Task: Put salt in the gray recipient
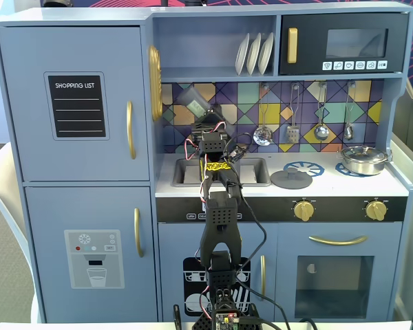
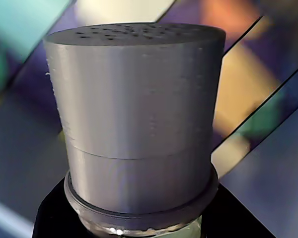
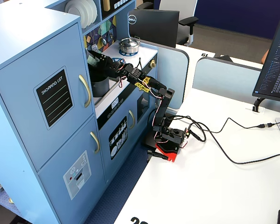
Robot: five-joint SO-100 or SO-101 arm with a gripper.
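Right up against the wrist camera is the salt point(image 2: 136, 124), a slim gray cylindrical shaker with a perforated cap, pinched in the tool point(image 1: 201, 118). It tilts toward 11 o'clock, over the dark-gray matte pot point(image 3: 101, 87) in the sink, so next comes tipping it down.

Toy kitchen point(image 1: 82, 206), front fixed view.
- Fridge doors are occupying the left half, shopping list board point(image 1: 76, 105) sitting on the upper one.
- Plates point(image 1: 255, 53) are standing on the top shelf, microwave point(image 1: 344, 45) sitting to their right.
- Sink point(image 1: 186, 172) is lying left on the counter; flat lid point(image 1: 291, 179) is resting to its right; steel pan point(image 1: 363, 159) is sitting far right on the hob.
- Utensils point(image 1: 321, 110) are hanging behind the hob.
- Arm point(image 1: 219, 227) is standing before the counter, reaching over the sink, the salt point(image 1: 195, 102) sitting tilted in the gripper point(image 1: 205, 118) above the sink.
- The gray recipient point(image 3: 100, 87), side fixed view, is sitting in the sink beneath the gripper.
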